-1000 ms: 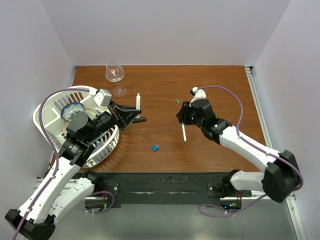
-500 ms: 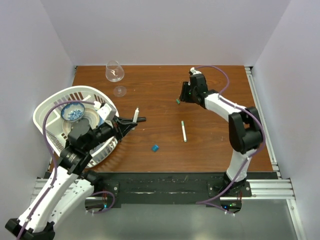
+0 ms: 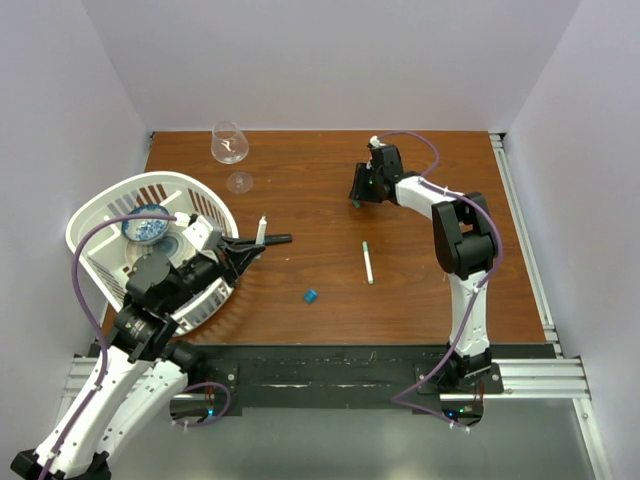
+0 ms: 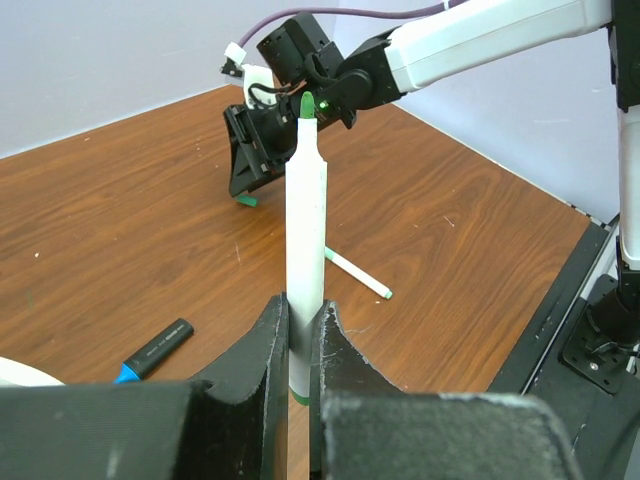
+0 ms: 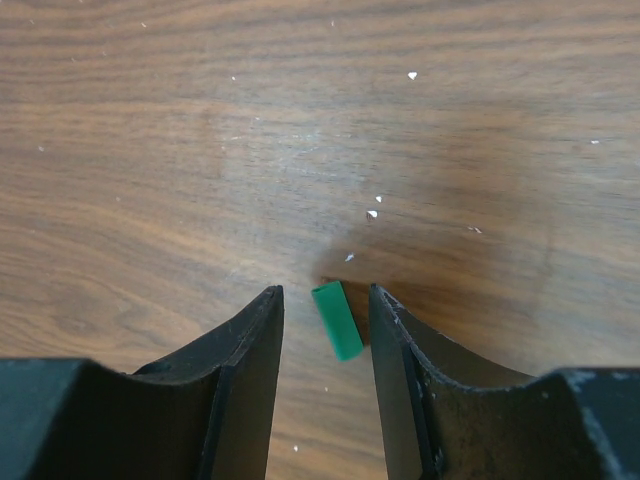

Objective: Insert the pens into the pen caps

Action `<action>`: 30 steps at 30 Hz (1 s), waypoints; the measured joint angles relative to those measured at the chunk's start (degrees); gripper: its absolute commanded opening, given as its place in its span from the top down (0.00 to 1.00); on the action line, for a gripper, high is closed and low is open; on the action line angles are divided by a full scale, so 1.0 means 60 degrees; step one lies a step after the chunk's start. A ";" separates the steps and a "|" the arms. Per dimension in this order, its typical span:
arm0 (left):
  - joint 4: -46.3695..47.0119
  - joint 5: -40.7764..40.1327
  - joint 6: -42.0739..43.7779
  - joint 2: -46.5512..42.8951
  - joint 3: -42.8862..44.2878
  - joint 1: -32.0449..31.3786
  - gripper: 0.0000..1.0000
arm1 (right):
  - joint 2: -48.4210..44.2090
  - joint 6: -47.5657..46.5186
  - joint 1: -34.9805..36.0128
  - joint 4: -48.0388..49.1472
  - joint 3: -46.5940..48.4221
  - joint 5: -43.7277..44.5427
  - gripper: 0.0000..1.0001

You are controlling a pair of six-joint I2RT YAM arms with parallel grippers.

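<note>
Left gripper clamped tight on a white pen, pinching it near the lower end. Pen stands upright, green tip up, just off the right rim of the basket

Right gripper about half spread, down at the table, well right of the basket and farther back. Its fingers straddle a green cap lying flat on the wood. Cap is closer to the finger on the right of the wrist view, can't tell if it touches. Nothing gripped

Second pen lies loose, well right of the basket. Blue cap sits between it and the basket, nearer the front. Black marker lies flat just right of the basket, by the held pen
</note>
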 measured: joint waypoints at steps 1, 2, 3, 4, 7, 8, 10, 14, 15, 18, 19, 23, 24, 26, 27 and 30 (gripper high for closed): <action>-0.0011 -0.0011 0.0000 0.0000 -0.0004 0.0000 1.00 | 0.0080 0.0004 0.0000 -0.0007 0.0033 -0.0033 0.56; -0.0018 -0.0015 0.0004 0.0000 -0.0007 0.0000 1.00 | 0.0135 0.0004 0.0000 -0.0011 0.0036 -0.0069 0.55; -0.0033 -0.0018 0.0004 0.0000 -0.0011 0.0000 1.00 | 0.0160 0.0007 0.0000 -0.0015 0.0047 -0.0113 0.55; -0.0040 -0.0018 0.0004 0.0000 -0.0011 0.0000 1.00 | 0.0160 -0.0004 0.0000 -0.0022 0.0076 -0.0189 0.55; -0.0047 -0.0018 0.0004 0.0000 -0.0018 0.0000 1.00 | 0.0160 -0.0015 0.0000 -0.0018 0.0131 -0.0390 0.55; -0.0047 -0.0018 0.0004 0.0000 -0.0018 0.0000 1.00 | 0.0164 -0.0018 0.0000 -0.0018 0.0138 -0.0474 0.55; -0.0047 -0.0018 0.0004 0.0000 -0.0018 0.0000 1.00 | 0.0178 -0.0029 0.0000 -0.0007 0.0146 -0.0688 0.55; -0.0047 -0.0018 0.0004 0.0000 -0.0018 0.0000 1.00 | 0.0280 -0.0124 0.0000 -0.0058 0.0175 -0.1027 0.55; -0.0047 -0.0015 0.0004 0.0011 -0.0018 0.0000 1.00 | 0.0280 -0.0160 0.0000 -0.0055 0.0178 -0.1082 0.55; -0.0051 -0.0011 0.0004 0.0058 -0.0022 0.0000 1.00 | 0.0280 -0.0233 0.0000 -0.0117 0.0178 -0.1308 0.55; -0.0058 -0.0007 0.0004 0.0073 -0.0022 0.0000 1.00 | 0.0280 -0.0259 0.0004 -0.0142 0.0178 -0.1370 0.55; -0.0069 0.0000 0.0004 0.0076 -0.0022 0.0000 1.00 | 0.0280 -0.0415 0.0004 -0.0248 0.0178 -0.1829 0.55; -0.0069 0.0004 0.0000 0.0076 -0.0022 0.0000 1.00 | 0.0288 -0.0470 0.0015 -0.0273 0.0178 -0.1960 0.56; -0.0069 0.0022 0.0000 0.0076 -0.0022 0.0000 1.00 | 0.0346 -0.0586 0.0036 -0.0291 0.0200 -0.2197 0.56; -0.0069 0.0033 0.0000 0.0080 -0.0022 0.0000 1.00 | 0.0372 -0.0630 0.0051 -0.0280 0.0215 -0.2295 0.57; -0.0069 0.0073 0.0004 0.0091 -0.0025 0.0000 1.00 | 0.0379 -0.0736 0.0087 -0.0244 0.0182 -0.2499 0.57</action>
